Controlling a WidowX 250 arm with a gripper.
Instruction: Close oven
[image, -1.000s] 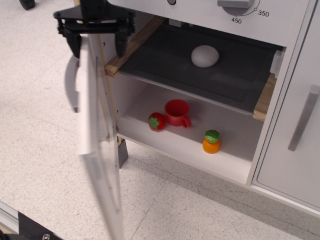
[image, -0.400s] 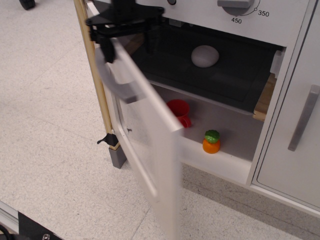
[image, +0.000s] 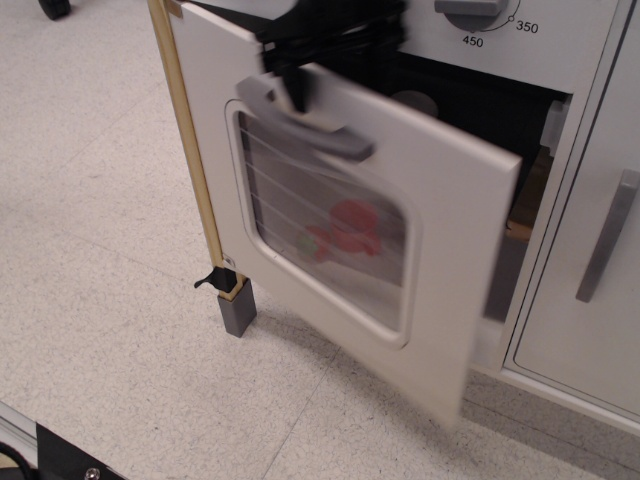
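Note:
The white toy oven's door (image: 440, 260) is swung most of the way across the opening, its free edge a little out from the frame at the right. Its rounded clear window (image: 330, 230) is crossed by thin wires and the curved grey handle (image: 310, 122) sits near the top. My black gripper (image: 335, 45) is at the door's top edge behind the handle, blurred, with its fingers spread either side of the door top. The dark inner shelf (image: 480, 110) shows above the door and beside its free edge.
A red cup (image: 352, 228) shows blurred through the window. A white object (image: 412, 100) lies on the shelf. A plain white cabinet door with a straight grey bar handle (image: 605, 235) is at right. A temperature knob (image: 478, 10) is above. Speckled floor lies below.
The oven door has swung from wide open, edge-on at the left, round to the right across the opening. My gripper has moved right along with the door's top edge.

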